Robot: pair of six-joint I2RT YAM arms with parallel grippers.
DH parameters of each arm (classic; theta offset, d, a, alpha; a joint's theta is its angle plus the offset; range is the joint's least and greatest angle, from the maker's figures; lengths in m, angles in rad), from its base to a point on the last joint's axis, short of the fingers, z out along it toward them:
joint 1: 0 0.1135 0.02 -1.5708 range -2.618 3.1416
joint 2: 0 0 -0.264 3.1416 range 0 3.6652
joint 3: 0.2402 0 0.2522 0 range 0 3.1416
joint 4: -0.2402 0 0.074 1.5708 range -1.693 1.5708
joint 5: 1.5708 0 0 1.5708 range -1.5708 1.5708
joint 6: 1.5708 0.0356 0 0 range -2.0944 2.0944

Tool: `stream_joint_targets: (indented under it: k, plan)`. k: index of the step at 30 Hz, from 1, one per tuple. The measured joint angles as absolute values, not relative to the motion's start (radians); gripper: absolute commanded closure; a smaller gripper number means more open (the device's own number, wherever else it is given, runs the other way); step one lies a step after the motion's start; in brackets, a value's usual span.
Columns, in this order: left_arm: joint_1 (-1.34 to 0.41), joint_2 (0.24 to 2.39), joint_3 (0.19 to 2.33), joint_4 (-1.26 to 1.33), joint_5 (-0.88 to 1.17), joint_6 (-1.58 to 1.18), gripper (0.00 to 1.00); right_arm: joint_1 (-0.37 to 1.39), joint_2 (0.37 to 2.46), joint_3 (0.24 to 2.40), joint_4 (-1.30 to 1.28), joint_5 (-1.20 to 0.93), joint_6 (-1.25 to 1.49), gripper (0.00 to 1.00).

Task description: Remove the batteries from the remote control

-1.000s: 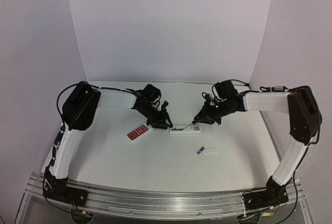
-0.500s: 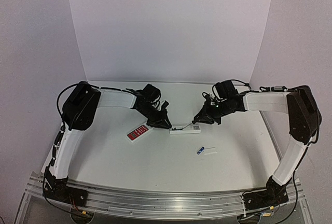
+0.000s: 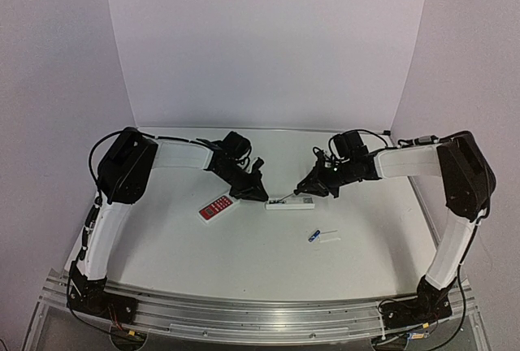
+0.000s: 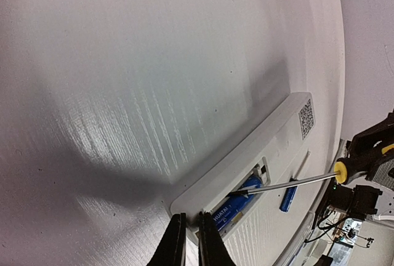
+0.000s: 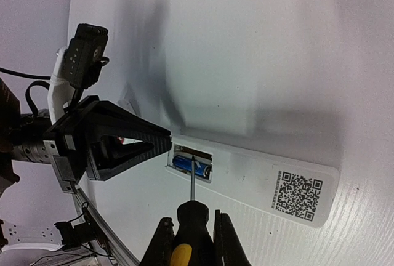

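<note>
The remote control (image 3: 290, 203) lies back up at the table's middle, its battery bay open. One blue battery (image 4: 237, 201) sits in the bay, also seen in the right wrist view (image 5: 191, 166). A second battery (image 3: 312, 236) lies loose on the table. My right gripper (image 5: 194, 226) is shut on a black-and-yellow screwdriver (image 5: 192, 183) whose tip touches the battery in the bay. My left gripper (image 4: 191, 217) is shut, its tips pressed at the remote's end beside the bay, nothing between them.
A red-faced remote (image 3: 217, 207) lies left of the white one. A small flat white cover (image 3: 329, 239) rests beside the loose battery. Both arms converge over the white remote, and the table's near edge rail (image 3: 260, 314) runs along the front.
My left gripper's jaws have closed together at the remote's end. The right arm has shifted slightly left, the screwdriver still in the bay.
</note>
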State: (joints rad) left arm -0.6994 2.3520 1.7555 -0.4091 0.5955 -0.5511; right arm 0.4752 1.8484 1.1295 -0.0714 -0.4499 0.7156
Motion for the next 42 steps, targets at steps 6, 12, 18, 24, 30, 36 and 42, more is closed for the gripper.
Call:
stream_joint_targets:
  k: [6, 12, 18, 24, 30, 36, 42]
  plan:
    - [-0.699, 2.352, 1.75, -0.4, 0.599, -0.551, 0.93, 0.475, 1.852, 1.113, -0.041, -0.457, 0.722, 1.0]
    - [-0.7, 2.352, 1.745, -0.392, 0.598, -0.548, 0.93, 0.476, 1.843, 1.112, -0.055, -0.426, 0.703, 1.0]
    - [-0.7, 2.352, 1.745, -0.392, 0.596, -0.539, 0.94, 0.479, 1.807, 1.112, -0.107, -0.367, 0.67, 1.0]
    - [-0.701, 2.352, 1.745, -0.392, 0.594, -0.524, 0.94, 0.479, 1.788, 1.112, -0.137, -0.358, 0.651, 1.0]
    - [-0.701, 2.352, 1.745, -0.389, 0.594, -0.524, 0.95, 0.476, 1.788, 1.112, -0.142, -0.379, 0.651, 1.0]
    - [-0.701, 2.352, 1.745, -0.384, 0.59, -0.523, 0.96, 0.476, 1.8, 1.113, -0.134, -0.42, 0.655, 1.0]
    - [-0.705, 2.352, 1.741, -0.371, 0.58, -0.526, 0.98, 0.475, 1.809, 1.113, -0.133, -0.479, 0.676, 1.0]
